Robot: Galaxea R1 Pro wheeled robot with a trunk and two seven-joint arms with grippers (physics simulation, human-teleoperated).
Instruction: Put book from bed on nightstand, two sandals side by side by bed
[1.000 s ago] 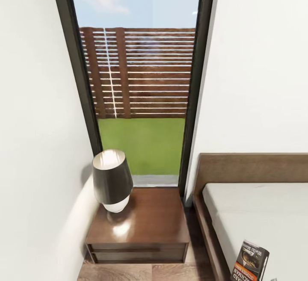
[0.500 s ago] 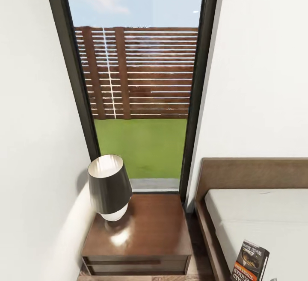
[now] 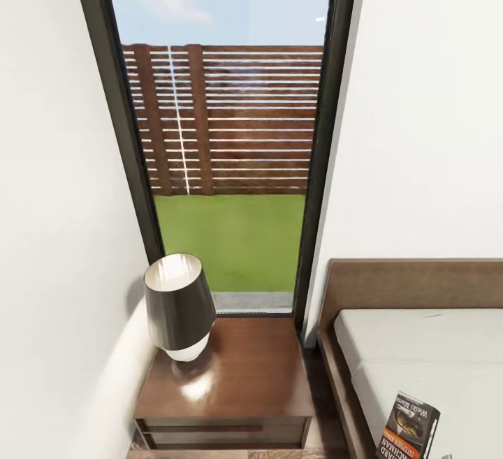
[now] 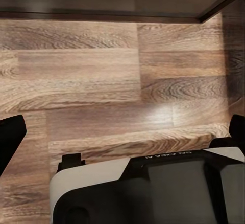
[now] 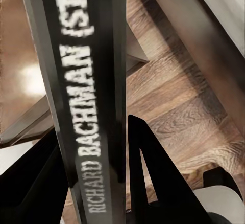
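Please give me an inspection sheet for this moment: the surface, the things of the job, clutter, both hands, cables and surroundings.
Surface: nightstand with glossy dark wood top, free area beside the lamp.
Job's things: book held upright, spine reading RICHARD BACHMAN; it also shows at the head view's lower right, in front of the bed. Sandals: nothing seen.
Clutter: one dark-shaded lamp on the nightstand's left part.
Hands: right hand shut on the book; left hand open over the wood floor.
Cables: nothing seen.
Surroundings: white walls, tall dark-framed window, fence and grass outside.
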